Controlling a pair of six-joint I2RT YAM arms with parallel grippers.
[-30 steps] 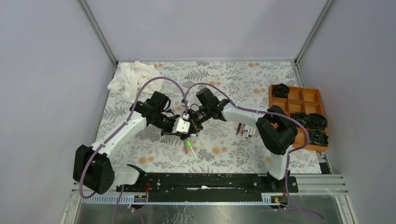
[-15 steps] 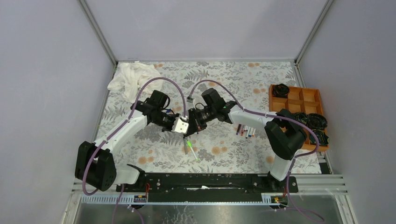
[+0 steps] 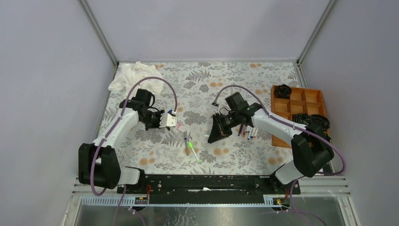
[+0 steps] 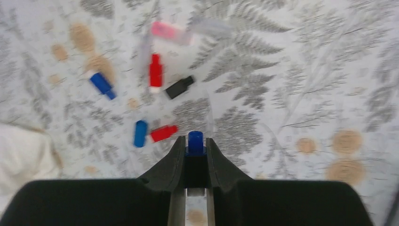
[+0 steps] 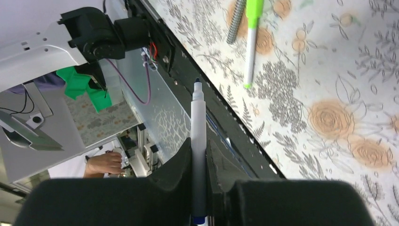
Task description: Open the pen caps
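My left gripper is shut on a blue pen cap and holds it above the floral cloth at mid-left. Below it lie several loose pen caps: two blue, two red, a black one and a pink one. My right gripper is shut on a white pen with its dark tip bare. A green pen lies on the cloth between the arms. More pens lie in a row to the right.
An orange compartment tray with black cable coils stands at the right edge. A crumpled white cloth lies at the back left. A thin grey pen-like thing lies beside the green pen. The black base rail runs along the near edge.
The grippers were together at the middle. They have pulled apart: the left moved left with the blue cap, the right moved right with the now uncapped white pen.
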